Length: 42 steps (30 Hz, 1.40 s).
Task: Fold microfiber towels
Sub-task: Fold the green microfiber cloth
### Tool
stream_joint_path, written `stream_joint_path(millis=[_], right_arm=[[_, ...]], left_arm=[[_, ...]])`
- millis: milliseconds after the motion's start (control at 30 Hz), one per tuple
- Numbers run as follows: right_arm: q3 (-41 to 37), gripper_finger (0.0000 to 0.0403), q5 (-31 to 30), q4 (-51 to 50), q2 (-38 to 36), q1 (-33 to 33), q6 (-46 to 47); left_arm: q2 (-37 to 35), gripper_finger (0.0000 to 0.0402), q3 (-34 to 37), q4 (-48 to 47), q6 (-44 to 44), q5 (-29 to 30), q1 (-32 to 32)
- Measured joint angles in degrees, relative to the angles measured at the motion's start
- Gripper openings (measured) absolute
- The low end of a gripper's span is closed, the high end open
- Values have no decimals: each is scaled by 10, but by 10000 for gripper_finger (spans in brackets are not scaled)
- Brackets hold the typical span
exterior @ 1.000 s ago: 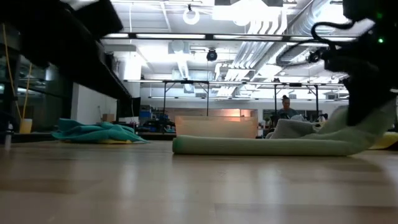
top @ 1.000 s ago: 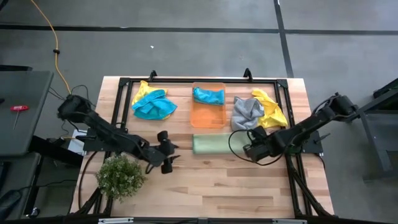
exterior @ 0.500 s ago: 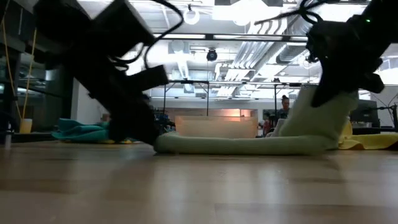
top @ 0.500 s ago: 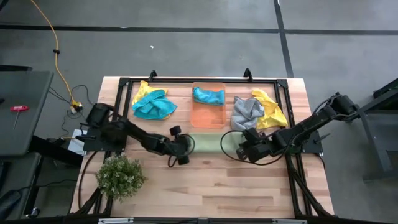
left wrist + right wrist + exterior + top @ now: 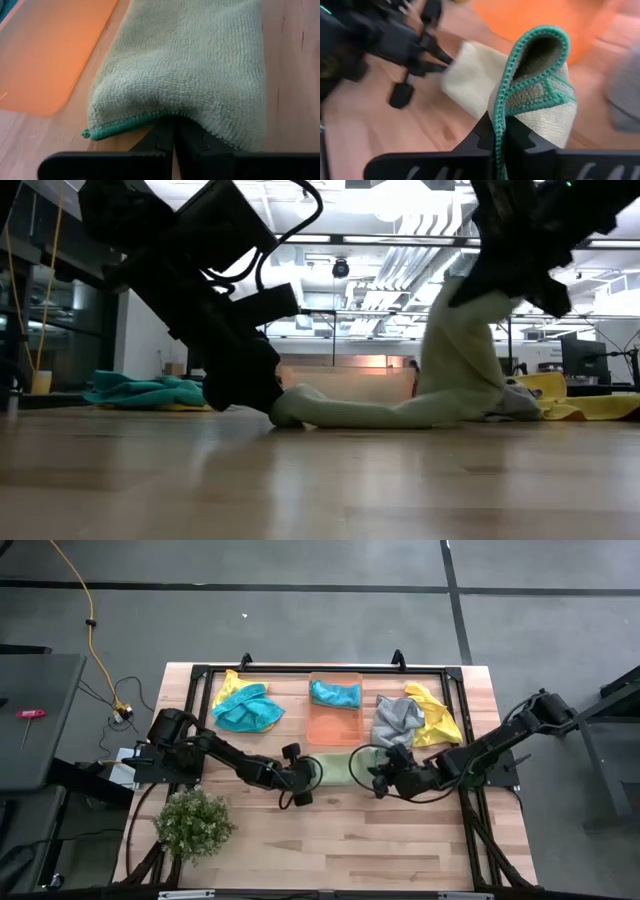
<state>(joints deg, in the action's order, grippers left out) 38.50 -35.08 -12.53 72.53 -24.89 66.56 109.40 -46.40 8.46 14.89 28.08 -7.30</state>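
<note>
A light green towel (image 5: 335,768) with a teal hem lies as a long folded strip in the middle of the table, just near the orange bin (image 5: 335,730). Its left end (image 5: 295,408) rests on the table. Its right end rises off the table to my right gripper (image 5: 378,777), which is shut on it. My left gripper (image 5: 305,776) is shut, with its fingers at the towel's left end. The low view shows the towel (image 5: 400,412) bent upward toward the right gripper (image 5: 495,275). My left gripper's shut fingers (image 5: 175,137) meet the towel's left end at its teal-hemmed edge (image 5: 130,122), coming from the table's left, slanting down. The cloth lies over the fingertips and hides them; whether they pinch a layer I cannot tell. That end stays on the table. My right gripper pinches the towel's right end between its two fingers, on several folded layers with teal hems (image 5: 520,100). That end is lifted clear of the table. The cloth hangs below it (image 5: 460,370) and curves down to the part lying on the table.
The orange bin holds a teal towel (image 5: 335,693). Teal and yellow towels (image 5: 245,708) lie at the far left, and a grey towel (image 5: 397,720) and a yellow towel (image 5: 437,716) at the far right. A bushy plant (image 5: 192,823) stands near left. Bare wood lies along the near side.
My right gripper has gone up and toward the table's left with the towel's right end, which is lifted and bending over the rest. My left gripper has gone toward the table's right, reaching the towel's left end, which has stayed on the table.
</note>
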Motion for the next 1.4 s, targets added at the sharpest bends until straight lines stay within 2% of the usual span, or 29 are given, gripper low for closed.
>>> stream_joint_path(millis=[233, 433, 533, 900, 1200, 1400], right_arm=[[0, 0, -9, 90, 28, 27, -48], [0, 0, 39, 241, 123, 57, -98], [0, 0, 43, 314, 168, 68, -115], [0, 0, 68, 518, 299, 95, -111], [28, 6, 69, 553, 355, 103, -87], [49, 53, 63, 550, 356, 106, -142]], left_arm=[[0, 0, -1, -18, 15, 13, -3], [0, 0, 0, -18, 15, 13, -3], [0, 0, 0, -20, 16, 13, -3], [0, 0, 0, -19, 25, 14, -3], [0, 0, 1, -16, 25, 15, -3], [0, 0, 1, -16, 25, 15, -3]])
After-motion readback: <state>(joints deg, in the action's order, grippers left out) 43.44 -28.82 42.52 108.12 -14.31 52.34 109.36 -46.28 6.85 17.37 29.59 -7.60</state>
